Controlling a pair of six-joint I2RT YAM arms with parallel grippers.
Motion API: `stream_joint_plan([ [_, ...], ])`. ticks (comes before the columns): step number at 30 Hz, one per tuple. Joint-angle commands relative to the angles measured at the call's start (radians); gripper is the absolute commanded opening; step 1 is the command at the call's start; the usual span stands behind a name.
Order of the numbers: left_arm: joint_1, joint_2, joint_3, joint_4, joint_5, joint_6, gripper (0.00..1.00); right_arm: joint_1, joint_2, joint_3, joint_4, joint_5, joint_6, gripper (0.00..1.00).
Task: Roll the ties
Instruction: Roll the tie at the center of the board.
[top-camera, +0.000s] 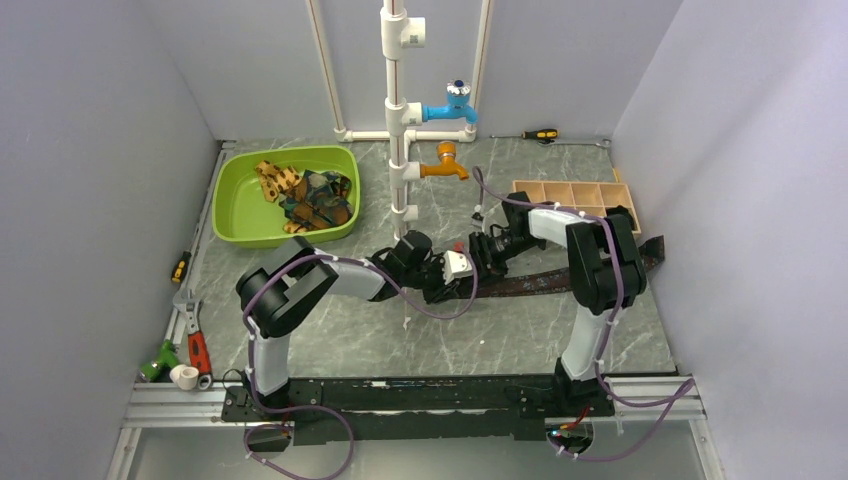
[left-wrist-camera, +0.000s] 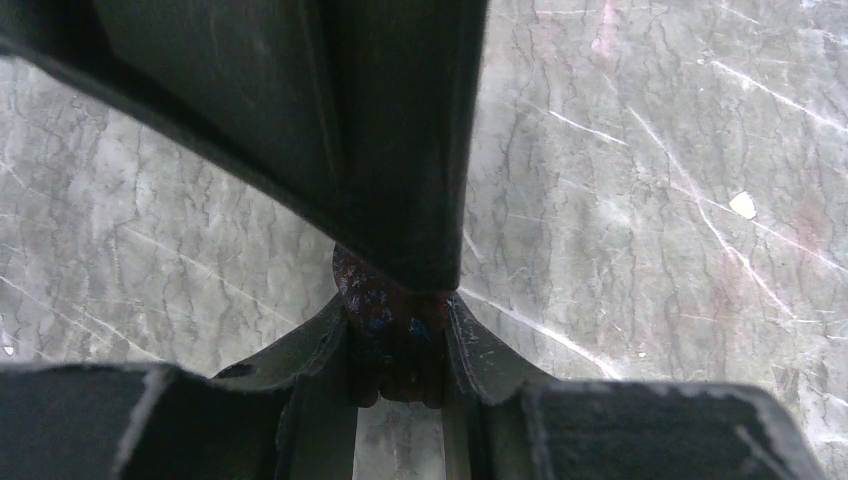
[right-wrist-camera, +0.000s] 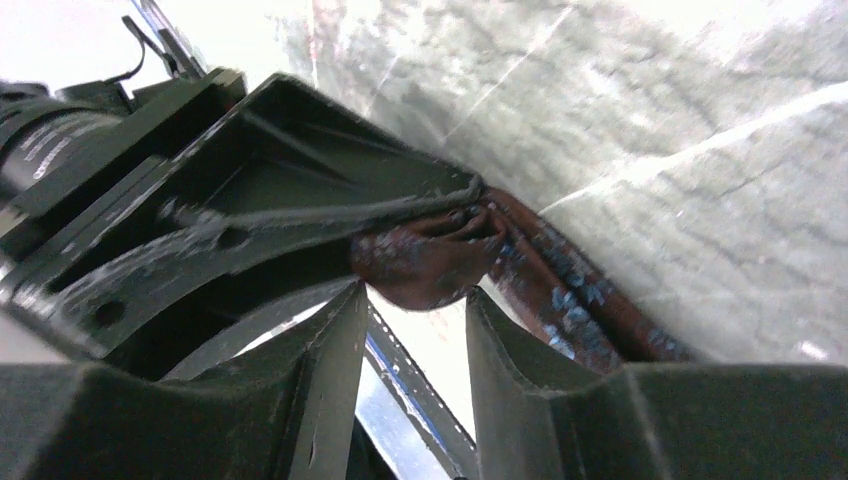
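A dark brown speckled tie (top-camera: 560, 280) lies stretched across the table from the middle to the right edge. My left gripper (top-camera: 447, 285) and right gripper (top-camera: 478, 252) meet at its left end. In the left wrist view my left gripper (left-wrist-camera: 398, 322) is shut on the bunched tie end (left-wrist-camera: 385, 300), with the right gripper's black body just above it. In the right wrist view my right gripper (right-wrist-camera: 415, 295) is closing on the folded tie end (right-wrist-camera: 430, 255) at its tips, and the rest of the tie (right-wrist-camera: 580, 295) trails off to the right. More ties (top-camera: 310, 195) lie heaped in the green basin (top-camera: 240, 170).
A white pipe stand with a blue and an orange tap (top-camera: 398, 120) rises just behind the grippers. A wooden compartment box (top-camera: 570, 192) sits at the back right. Hand tools (top-camera: 195, 345) lie along the left edge, and a screwdriver (top-camera: 540, 134) lies at the back.
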Motion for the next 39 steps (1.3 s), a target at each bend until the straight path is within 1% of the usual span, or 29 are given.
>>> stream_joint_plan([
  [1, -0.013, 0.073, -0.044, -0.287, -0.106, 0.023, 0.24, 0.004, 0.075, 0.049, 0.050, -0.033, 0.047, 0.39],
  [4, -0.012, 0.082, -0.040, -0.295, -0.110, 0.020, 0.26, 0.006, 0.102, 0.057, 0.028, -0.036, 0.021, 0.33],
  [6, -0.012, 0.083, -0.040, -0.294, -0.104, 0.020, 0.28, 0.006, 0.115, 0.056, 0.009, -0.022, -0.010, 0.16],
  [7, -0.012, 0.082, -0.041, -0.294, -0.098, 0.020, 0.32, 0.005, 0.122, 0.058, 0.002, -0.003, -0.014, 0.07],
  [8, -0.012, 0.081, -0.042, -0.289, -0.092, 0.019, 0.38, 0.003, 0.129, 0.057, -0.002, 0.019, -0.042, 0.00],
  [10, 0.007, 0.073, -0.062, -0.242, -0.053, 0.013, 0.50, -0.010, 0.142, 0.043, -0.007, 0.056, -0.061, 0.00],
  [14, 0.053, 0.047, -0.116, -0.080, 0.046, -0.004, 0.60, -0.045, 0.182, 0.028, -0.027, 0.102, -0.098, 0.00],
  [20, 0.066, 0.056, -0.162, 0.182, 0.159, 0.001, 0.65, -0.088, 0.219, 0.024, -0.039, 0.162, -0.110, 0.00],
  [27, 0.037, 0.150, -0.104, 0.348, 0.186, -0.064, 0.69, -0.133, 0.258, 0.058, -0.065, 0.179, -0.123, 0.00],
  [30, 0.020, 0.188, -0.078, 0.384, 0.178, -0.077, 0.68, -0.135, 0.278, 0.073, -0.083, 0.161, -0.135, 0.00],
  [33, 0.011, 0.216, -0.053, 0.378, 0.162, -0.085, 0.61, -0.133, 0.279, 0.070, -0.078, 0.139, -0.146, 0.00],
  [36, 0.010, 0.214, -0.041, 0.303, 0.149, -0.085, 0.45, -0.125, 0.254, 0.060, -0.061, 0.098, -0.143, 0.00],
  [37, 0.010, 0.197, -0.045, 0.268, 0.140, -0.079, 0.38, -0.117, 0.239, 0.060, -0.056, 0.086, -0.144, 0.00],
  [39, 0.010, 0.160, -0.053, 0.163, 0.109, -0.049, 0.29, -0.102, 0.209, 0.054, -0.045, 0.067, -0.139, 0.00],
])
